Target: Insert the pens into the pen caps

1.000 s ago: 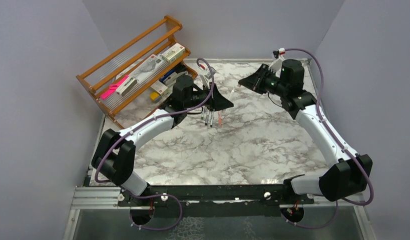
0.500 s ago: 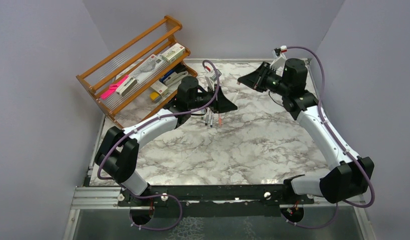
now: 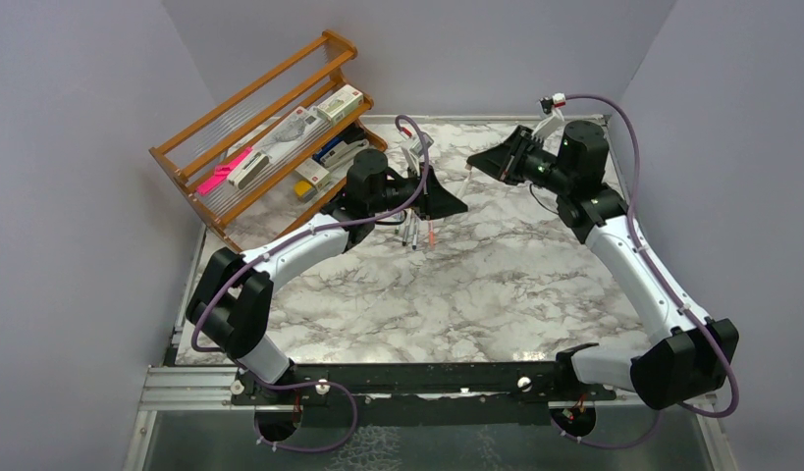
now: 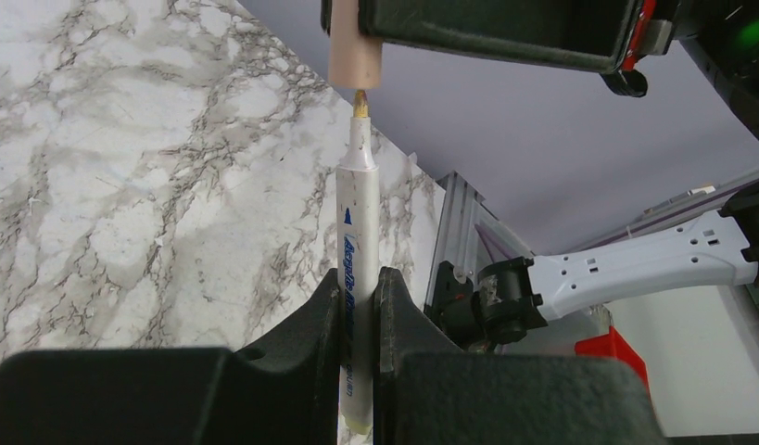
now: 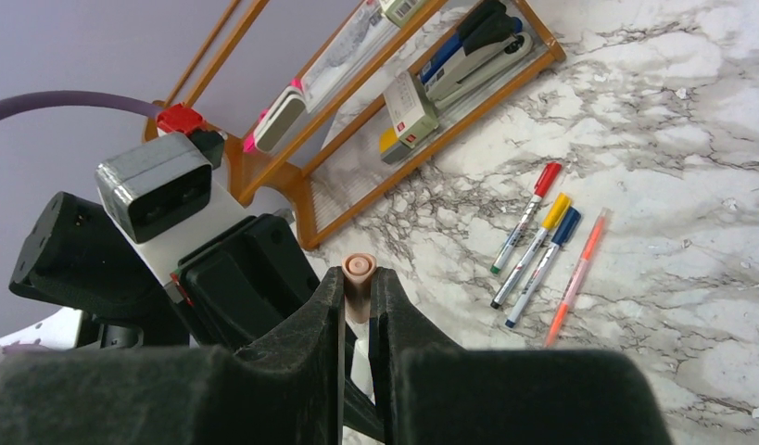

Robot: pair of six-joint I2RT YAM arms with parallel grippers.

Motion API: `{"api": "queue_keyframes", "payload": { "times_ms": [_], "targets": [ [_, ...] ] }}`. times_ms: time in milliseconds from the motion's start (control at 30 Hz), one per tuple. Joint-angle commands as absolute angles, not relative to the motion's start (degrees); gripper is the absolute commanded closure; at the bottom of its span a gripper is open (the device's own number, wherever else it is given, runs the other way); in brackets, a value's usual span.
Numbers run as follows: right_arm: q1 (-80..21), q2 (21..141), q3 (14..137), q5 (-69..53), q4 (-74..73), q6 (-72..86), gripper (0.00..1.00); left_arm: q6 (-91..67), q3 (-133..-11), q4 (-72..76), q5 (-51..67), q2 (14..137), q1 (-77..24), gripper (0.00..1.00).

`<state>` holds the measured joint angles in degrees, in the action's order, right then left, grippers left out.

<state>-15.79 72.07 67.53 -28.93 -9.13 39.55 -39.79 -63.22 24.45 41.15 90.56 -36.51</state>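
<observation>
My left gripper (image 4: 360, 278) is shut on a white pen (image 4: 360, 232) with blue lettering. The pen's tan tip points at a pale pink cap (image 4: 355, 51) and almost touches its mouth. My right gripper (image 5: 358, 280) is shut on that cap (image 5: 360, 269). In the top view the left gripper (image 3: 455, 207) and right gripper (image 3: 478, 161) face each other above the far table, with the pen (image 3: 464, 183) between them. Several other pens lie side by side on the table: red-capped (image 5: 522, 220), yellow-capped (image 5: 535, 243), blue-capped (image 5: 545, 261) and an all salmon-orange one (image 5: 576, 275).
A wooden rack (image 3: 193, 162) stands at the far left, holding a stapler (image 5: 473, 42), small boxes and a bright pink bar (image 3: 221, 173). The group of lying pens (image 3: 415, 234) is just below the left gripper. Purple walls enclose the marble table (image 3: 456, 285).
My left gripper has moved a little right toward the right gripper, bringing the pen tip close to the cap. The right arm's wrist has shifted slightly to the right.
</observation>
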Motion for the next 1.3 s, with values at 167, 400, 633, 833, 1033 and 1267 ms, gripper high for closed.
{"api": "queue_keyframes", "payload": {
  "times_ms": [167,400,633,833,1033,1267],
  "targets": [
    [-15.91,69.72,66.68,-30.54,-7.27,37.53,0.99,-41.13,-63.61,28.38,41.46,90.29,-36.65,1.00],
    [-15.90,69.38,66.62,-29.98,-7.52,37.17,0.99,-41.31,-63.14,28.87,41.22,90.20,-36.54,1.00],
    [-15.91,68.78,65.56,-29.37,-7.12,37.18,0.99,-41.41,-63.40,29.00,41.47,90.35,-36.39,1.00],
    [-15.91,68.55,65.31,-28.19,-6.98,37.35,0.99,-41.48,-63.69,29.11,41.72,90.40,-36.43,1.00],
    [-15.82,68.28,65.54,-26.55,-6.03,38.02,0.99,-41.57,-64.04,29.09,42.44,90.55,-36.31,1.00],
    [-15.23,67.96,65.26,-25.06,-4.02,38.73,0.99,-41.79,-64.98,29.09,43.76,91.62,-36.38,1.00]
  ]
}}
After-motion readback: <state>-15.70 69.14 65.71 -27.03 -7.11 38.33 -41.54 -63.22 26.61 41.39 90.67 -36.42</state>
